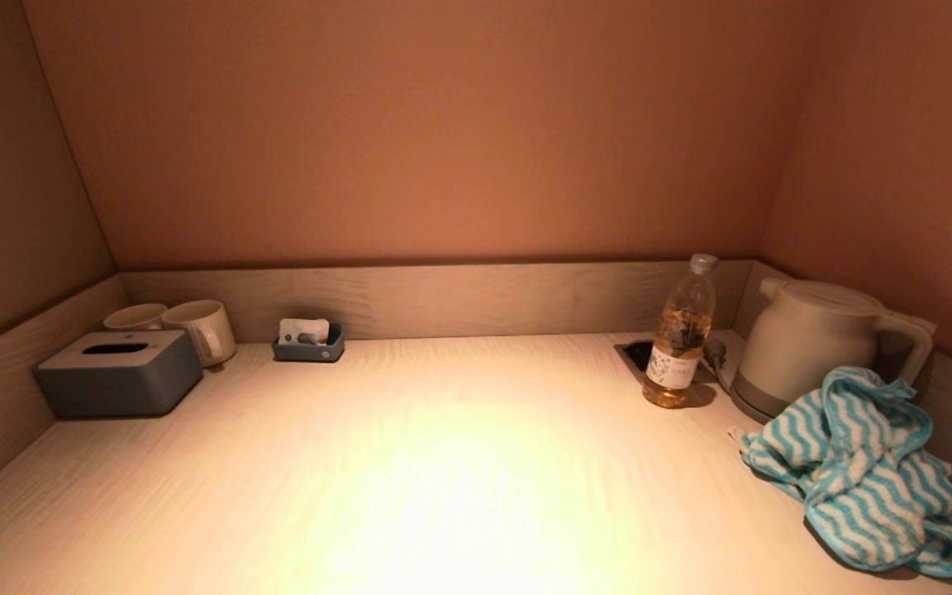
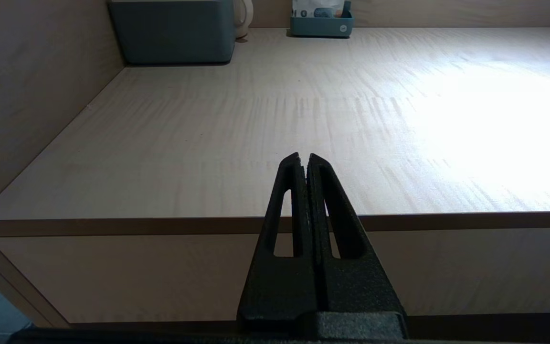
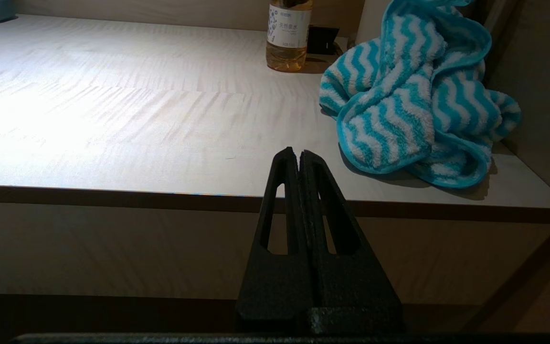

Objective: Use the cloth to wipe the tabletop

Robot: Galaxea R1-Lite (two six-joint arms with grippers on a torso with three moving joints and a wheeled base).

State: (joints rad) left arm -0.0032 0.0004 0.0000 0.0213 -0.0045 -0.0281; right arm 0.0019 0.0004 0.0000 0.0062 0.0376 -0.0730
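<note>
Head view takes in a pale wooden desk [image 1: 443, 463] set in an alcove, with a low wooden rim along its back and both sides. A crumpled cloth [image 1: 860, 475] with turquoise and white wavy stripes lies at the right edge of the desk, toward the front right corner, its upper folds leaning against a white kettle [image 1: 815, 343] in the back right corner. Just beside the kettle, further in from the right edge, a plastic bottle [image 1: 678, 335] of amber liquid stands upright next to a dark recess in the desk surface. In the back left corner sits a grey tissue box [image 1: 119, 372], with two white mugs [image 1: 195, 329] behind it against the back rim. A small grey tray [image 1: 308, 345] holding packets rests at the back edge, to the right of the mugs.

Neither arm appears in the head view. The left gripper [image 2: 304, 157] hangs off the desk in front of the front edge, near the left side, fingers pressed together with nothing between them. The right gripper [image 3: 294, 153] hangs likewise in front of the front edge, nearer the front right corner, fingers closed on nothing, and clear of the cloth, which lies on the desk beyond it.
</note>
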